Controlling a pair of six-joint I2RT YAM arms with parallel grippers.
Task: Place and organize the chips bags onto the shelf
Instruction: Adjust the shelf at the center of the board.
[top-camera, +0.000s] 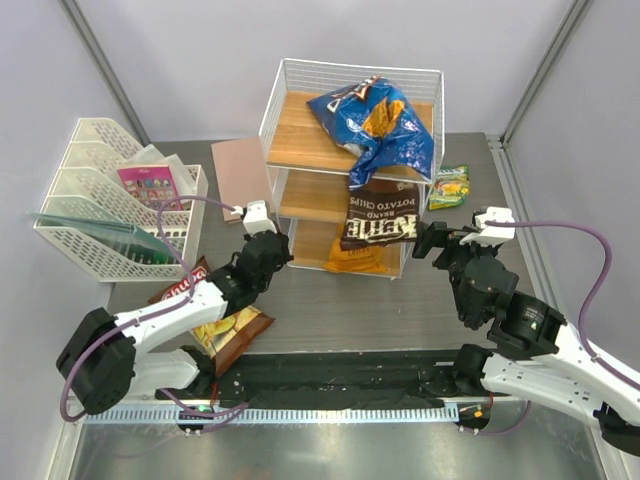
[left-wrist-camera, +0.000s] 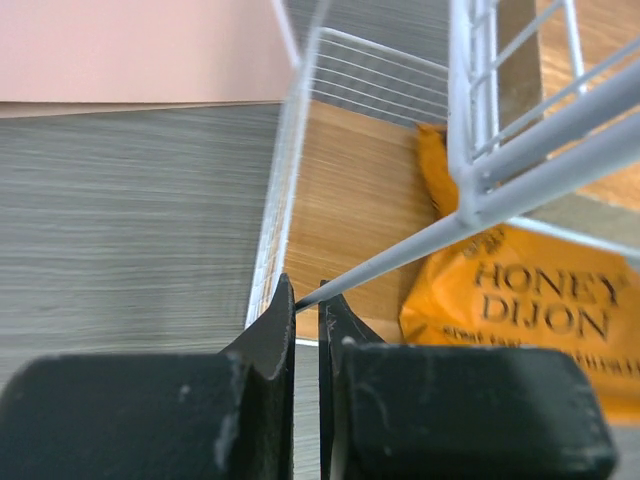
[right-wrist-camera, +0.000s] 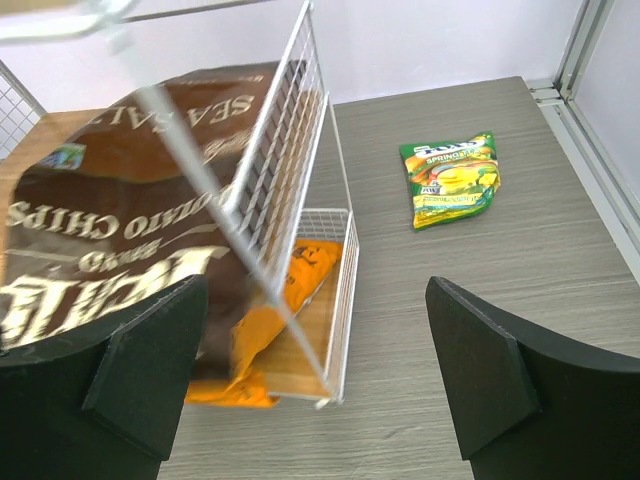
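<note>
Brown-and-yellow film with white lettering on red: that chips bag (top-camera: 232, 335) lies on the desk (top-camera: 350, 300) nearest the bases, partly under the left arm and not yet shelved. Just ahead, the left tool (left-wrist-camera: 305, 295) sits at the shelf's (top-camera: 300, 140) lower left corner, fingers closed to a thin slit with no bag between them. A rack wire runs right up to the tips; whether it touches them I can't tell. Over on the other side, the right tool (right-wrist-camera: 316, 285) is spread wide, holding nothing, facing the rack's right flank.

On the bottom board the orange Honey Dijon bag (left-wrist-camera: 520, 300) lies flat. Above it the dark Sea Salt bag (top-camera: 380, 215) droops off the middle tier, hanging down the front. The blue Doritos bag (top-camera: 375, 120) sits crumpled on top, spilling over the front edge. Farthest out, the small green-yellow bag (right-wrist-camera: 450, 180) rests on the desk, well apart from the rack.

My read: these are light, puffy and slick, with brittle contents. Pinch a crimped end seam or a corner, not the belly, or the bag slides out or the chips crush.
</note>
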